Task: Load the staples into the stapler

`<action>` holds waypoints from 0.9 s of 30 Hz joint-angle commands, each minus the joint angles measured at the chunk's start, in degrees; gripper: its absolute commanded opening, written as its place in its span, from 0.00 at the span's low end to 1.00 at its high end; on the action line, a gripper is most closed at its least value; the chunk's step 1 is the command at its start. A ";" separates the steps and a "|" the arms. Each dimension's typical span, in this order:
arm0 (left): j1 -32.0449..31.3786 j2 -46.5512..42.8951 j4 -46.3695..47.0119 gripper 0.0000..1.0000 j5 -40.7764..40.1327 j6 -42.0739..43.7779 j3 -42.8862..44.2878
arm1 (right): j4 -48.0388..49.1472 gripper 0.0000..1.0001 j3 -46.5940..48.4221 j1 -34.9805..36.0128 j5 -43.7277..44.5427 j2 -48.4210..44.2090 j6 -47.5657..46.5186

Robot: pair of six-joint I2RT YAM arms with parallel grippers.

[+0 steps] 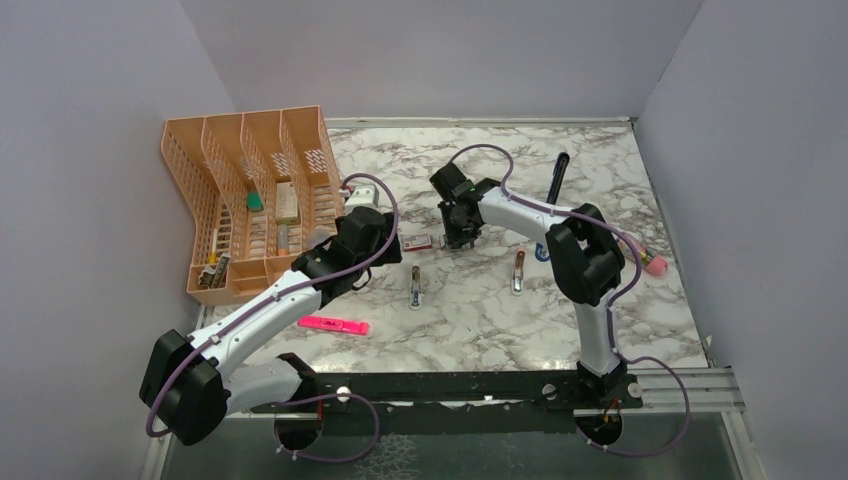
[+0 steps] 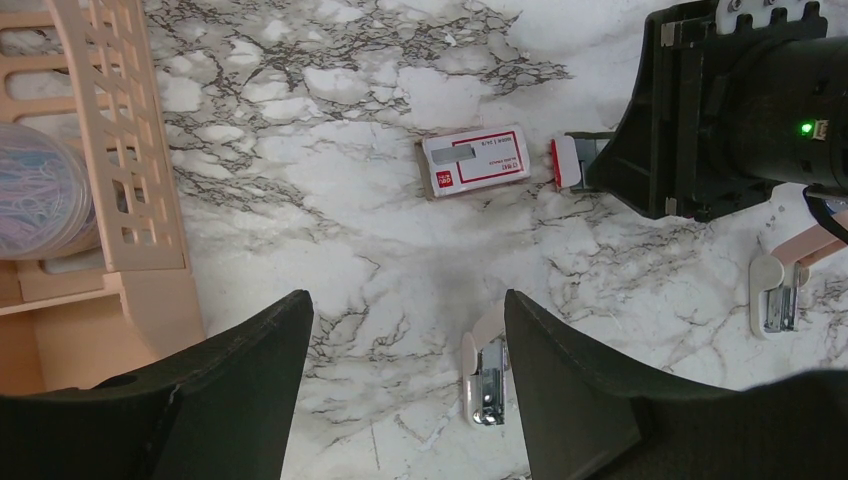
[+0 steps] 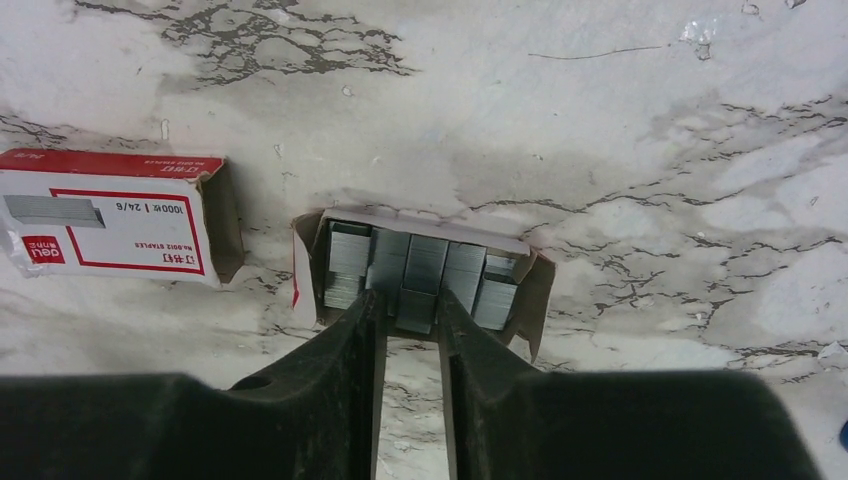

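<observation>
Pinching one strip of staples [image 3: 425, 262] in tray [image 3: 541, 283]: right jaws nearly together around it, cannot tell if gripping. Squeeze softly, lift straight. Left jaws spread, empty.

Staples [image 3: 420, 275] dull grey metal, box [image 3: 110, 215] matt printed card, counter [image 3: 600, 120] smooth marble-look w/ slight sheen, basket [image 1: 250, 150] peach plastic.

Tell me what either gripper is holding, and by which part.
Left gripper: nothing, open. Right gripper straddles the near end of one strip of staples in the tray; a firm grip cannot be told.
</observation>
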 commanded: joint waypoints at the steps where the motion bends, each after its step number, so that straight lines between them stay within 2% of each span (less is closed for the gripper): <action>1: 0.30 -1.14 1.25 0.71 -0.05 0.13 -0.70 | -1.11 0.25 1.82 0.39 1.11 1.45 1.26; 5: 0.31 -1.16 1.19 0.71 -0.05 0.13 -0.70 | -1.18 0.20 1.63 0.37 1.45 1.07 1.77; 14: 0.30 -1.14 1.24 0.71 0.13 0.04 -0.70 | 0.29 0.20 -1.83 0.46 2.67 -6.83 1.92; 19: 0.29 -1.15 1.28 0.71 0.22 -0.04 -0.70 | 0.09 0.21 -6.81 1.43 1.70 -11.21 2.60; 27: 0.24 -1.34 1.44 0.71 0.39 -0.13 -0.61 | -0.92 0.22 -18.20 6.92 -0.38 -15.20 7.21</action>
